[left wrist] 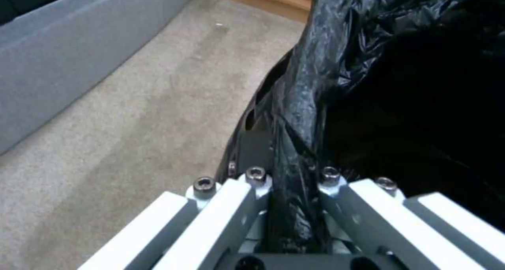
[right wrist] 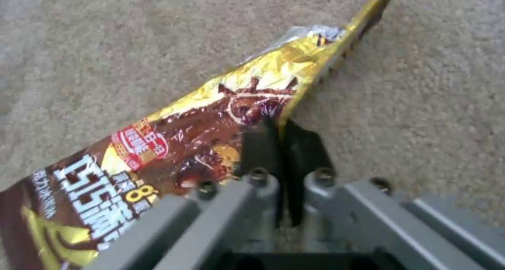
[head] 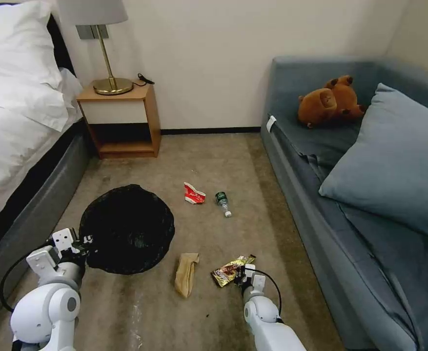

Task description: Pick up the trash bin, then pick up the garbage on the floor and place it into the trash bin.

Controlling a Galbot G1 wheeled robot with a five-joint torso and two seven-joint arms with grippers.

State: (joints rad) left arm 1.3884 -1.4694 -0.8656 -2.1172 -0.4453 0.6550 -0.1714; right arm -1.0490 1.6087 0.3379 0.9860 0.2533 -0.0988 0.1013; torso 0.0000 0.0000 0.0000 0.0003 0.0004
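— What sort of place were you working in there?

— You were in a bedroom, the kind found in a home or a hotel. You had a bed with white linen and pillows on your left, a wooden nightstand against the wall, and a brass lamp standing on it.

— Anything else that told you so?

— You had a blue-grey sofa on your right carrying a cushion and a brown plush toy, and beige carpet underfoot.
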